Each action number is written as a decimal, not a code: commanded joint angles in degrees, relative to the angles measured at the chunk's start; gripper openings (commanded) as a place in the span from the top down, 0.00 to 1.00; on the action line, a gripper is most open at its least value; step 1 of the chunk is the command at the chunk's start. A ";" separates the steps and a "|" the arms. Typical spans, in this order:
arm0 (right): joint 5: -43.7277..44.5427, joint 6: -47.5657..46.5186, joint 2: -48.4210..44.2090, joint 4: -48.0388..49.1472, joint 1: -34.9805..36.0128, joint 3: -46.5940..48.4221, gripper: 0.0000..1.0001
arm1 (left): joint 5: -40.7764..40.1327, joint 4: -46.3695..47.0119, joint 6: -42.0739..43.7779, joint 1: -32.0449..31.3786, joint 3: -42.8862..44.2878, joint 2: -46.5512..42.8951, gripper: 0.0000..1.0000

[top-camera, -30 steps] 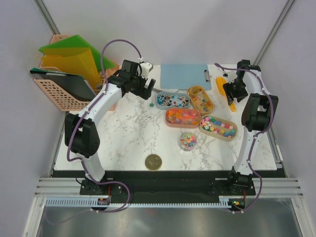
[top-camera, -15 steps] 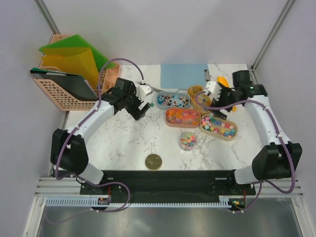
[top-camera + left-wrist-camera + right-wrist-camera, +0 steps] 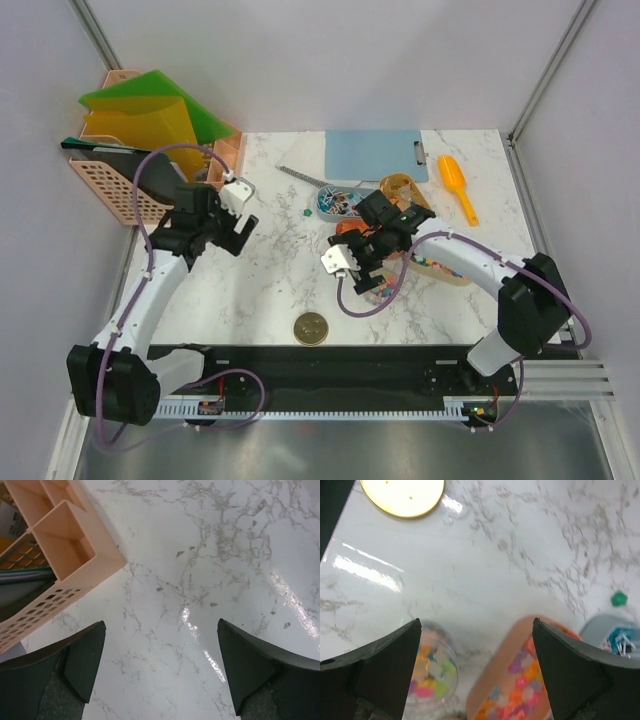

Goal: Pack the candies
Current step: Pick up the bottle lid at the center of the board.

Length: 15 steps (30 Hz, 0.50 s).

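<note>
1. The candies (image 3: pixel 516 689) sit a bit right of table centre. Orange-red bits fill a pink tray (image 3: pixel 492 680).
2. Pastel bits (image 3: pixel 431 674) fill a clear round tub (image 3: pixel 451 666) just near of the pink tray.
3. Blue and white pieces (image 3: pixel 344 204) lie in a blue tray (image 3: pixel 322 200) just far of the pink tray.
4. A tan tray (image 3: pixel 462 280) with more pastel pieces sits right of the pink tray, mostly hidden by the right arm.
5. A loose green bit (image 3: pixel 618 598) lies on the marble table (image 3: pixel 270 280), left of the blue tray.
6. The right gripper (image 3: pixel 476 645) hangs over the tub and pink tray with its jaws spread wide, holding nothing.
7. The gold lid (image 3: pixel 311 327) lies flat, near and left of the tub.
8. The left gripper (image 3: pixel 161 645) is well left over bare marble, beside the corner of the pink basket (image 3: pixel 65 545). Its jaws are wide and it holds nothing.
9. At the far edge are an orange scoop (image 3: pixel 457 184) on the right and a blue clipboard (image 3: pixel 373 155) at centre. Green and yellow folders (image 3: pixel 150 115) stand in the basket.
</note>
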 commanded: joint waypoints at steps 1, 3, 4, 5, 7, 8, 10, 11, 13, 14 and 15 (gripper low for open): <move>-8.08 -2.61 1.38 8.09 4.79 -3.37 0.02 | 0.78 -0.16 -5.26 4.21 2.38 -0.33 0.01; -9.93 -3.92 2.70 9.68 7.60 -4.25 0.02 | 0.43 -0.61 -6.05 5.27 2.56 -0.59 0.01; -10.98 -4.28 3.49 10.03 8.57 -4.69 0.02 | 0.52 -0.61 -6.32 5.36 2.38 -0.68 0.01; -11.25 -4.46 5.50 9.94 9.54 -4.44 0.02 | 0.52 -0.52 -6.32 5.54 2.30 -0.85 0.01; -11.78 -4.63 8.14 9.42 12.36 -3.30 0.02 | -0.09 0.18 -6.41 5.71 1.86 -0.77 0.01; -11.78 -4.72 9.02 8.46 13.15 -2.77 0.02 | -0.36 0.53 -6.67 5.97 1.68 -0.85 0.01; -11.00 -5.07 11.91 5.92 15.43 -0.41 0.02 | -0.27 0.97 -8.07 6.33 1.42 -0.77 0.01; -10.21 -5.51 12.89 5.03 15.96 0.39 0.02 | -0.01 0.89 -8.51 6.59 1.42 -0.77 0.01; -9.24 -5.42 15.96 3.36 17.28 2.67 0.02 | 0.96 0.80 -9.66 6.68 1.33 -1.29 0.01; -8.45 -5.34 16.76 1.87 17.46 3.29 0.02 | 1.22 0.71 -9.83 6.68 1.15 -1.55 0.01; -8.27 -4.90 17.46 1.68 17.90 4.17 0.02 | 1.22 0.71 -10.01 6.68 0.89 -1.99 0.01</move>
